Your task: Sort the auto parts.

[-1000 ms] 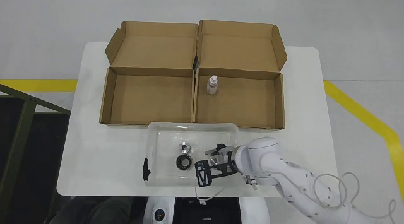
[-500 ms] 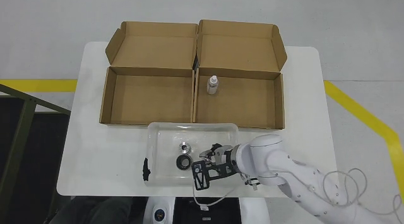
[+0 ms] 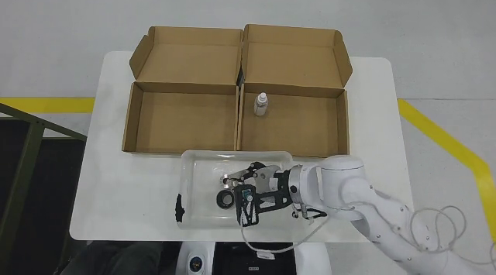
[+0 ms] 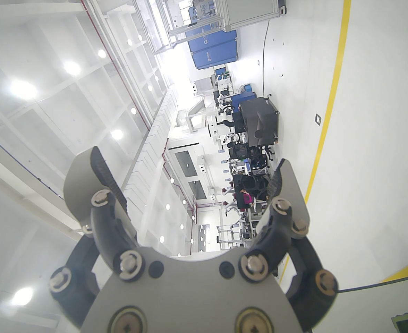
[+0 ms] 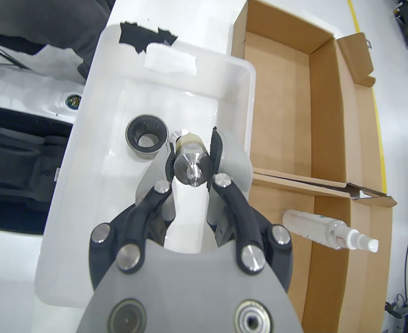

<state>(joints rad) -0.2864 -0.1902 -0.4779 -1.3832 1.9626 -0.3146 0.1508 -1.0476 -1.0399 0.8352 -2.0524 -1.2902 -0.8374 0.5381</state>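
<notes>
A clear plastic bin sits at the table's near edge. In it lie a silver metal cylinder and, beside it, a black ring-shaped part. My right gripper is raised above the bin. In the right wrist view the right gripper is shut on another silver cylinder, one finger on each side. The black ring lies in the bin below, untouched. My left gripper stands open with nothing in it, pointing out at the room.
Two open cardboard boxes stand behind the bin: the left box and the right box, which holds a small white spray bottle. Black tape marks the bin's left wall.
My right gripper has closed on a silver cylinder at the bin's right side and has lifted it. The black ring and the bottle have not moved.
</notes>
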